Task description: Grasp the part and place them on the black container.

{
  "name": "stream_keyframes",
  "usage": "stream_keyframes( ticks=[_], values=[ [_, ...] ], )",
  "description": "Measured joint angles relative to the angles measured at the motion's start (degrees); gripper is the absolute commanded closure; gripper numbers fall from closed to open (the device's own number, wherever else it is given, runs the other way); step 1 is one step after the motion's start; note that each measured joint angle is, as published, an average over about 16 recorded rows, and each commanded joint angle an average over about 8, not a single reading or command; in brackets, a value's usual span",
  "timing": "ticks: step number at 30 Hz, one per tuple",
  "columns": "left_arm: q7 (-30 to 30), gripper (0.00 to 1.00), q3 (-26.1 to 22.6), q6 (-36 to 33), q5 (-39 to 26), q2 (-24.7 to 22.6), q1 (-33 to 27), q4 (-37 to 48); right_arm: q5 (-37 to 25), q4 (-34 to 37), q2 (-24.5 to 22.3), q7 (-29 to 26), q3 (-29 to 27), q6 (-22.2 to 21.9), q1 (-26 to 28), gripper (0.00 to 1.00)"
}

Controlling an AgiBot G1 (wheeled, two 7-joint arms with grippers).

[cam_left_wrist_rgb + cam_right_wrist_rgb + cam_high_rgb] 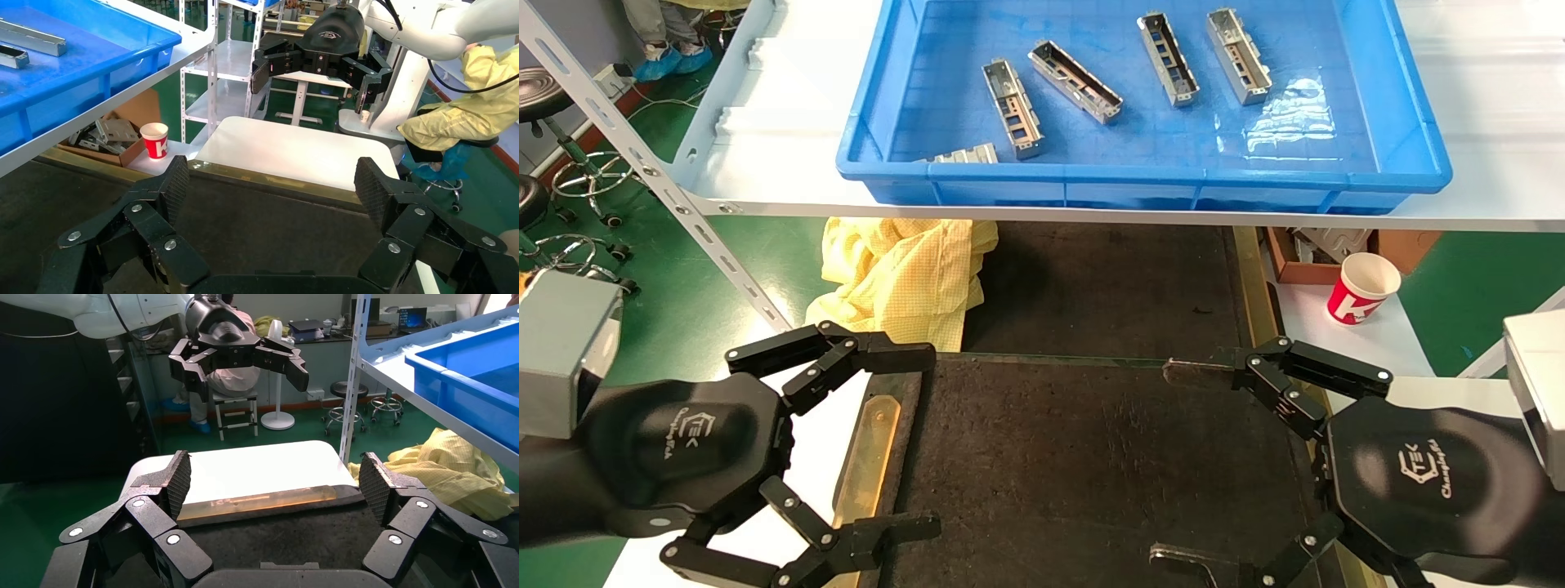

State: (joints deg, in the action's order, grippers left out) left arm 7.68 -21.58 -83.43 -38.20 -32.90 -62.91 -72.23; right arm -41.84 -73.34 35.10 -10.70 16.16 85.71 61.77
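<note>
Several silver parts lie in a blue bin (1336, 90) on the white shelf: one (1013, 108) at the left, one (1075, 82) beside it, two more (1168, 58) (1238, 55) to the right. Another part (967, 154) is half hidden behind the bin's front wall. The black container (1091, 457) lies below, between both arms, with brass strips (866, 457) along its sides. My left gripper (915, 441) is open and empty over the container's left edge. My right gripper (1173, 464) is open and empty over its right edge. Each wrist view shows its own open jaws above the felt (257, 226) (294, 539).
A yellow cloth (903, 269) lies under the shelf, left of the container. A red and white paper cup (1363, 287) and a cardboard box (1303, 249) of metal pieces stand at the right. A slanted shelf post (641, 155) runs down the left side.
</note>
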Motion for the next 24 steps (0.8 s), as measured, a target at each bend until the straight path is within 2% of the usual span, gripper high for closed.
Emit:
stream_keyframes(
  ticks=[8,10,16,18,24],
  values=[
    [0.0,0.0,0.0,0.0,0.0,0.0,0.0,0.0,0.0,0.0,0.0,0.0,0.0,0.0,0.0,0.0],
    [0.0,0.18,0.0,0.0,0.0,0.0,0.0,0.0,0.0,0.0,0.0,0.0,0.0,0.0,0.0,0.0],
    [0.0,0.93,0.0,0.0,0.0,0.0,0.0,0.0,0.0,0.0,0.0,0.0,0.0,0.0,0.0,0.0],
    [0.0,1.0,0.0,0.0,0.0,0.0,0.0,0.0,0.0,0.0,0.0,0.0,0.0,0.0,0.0,0.0],
    [0.0,1.0,0.0,0.0,0.0,0.0,0.0,0.0,0.0,0.0,0.0,0.0,0.0,0.0,0.0,0.0]
  ],
)
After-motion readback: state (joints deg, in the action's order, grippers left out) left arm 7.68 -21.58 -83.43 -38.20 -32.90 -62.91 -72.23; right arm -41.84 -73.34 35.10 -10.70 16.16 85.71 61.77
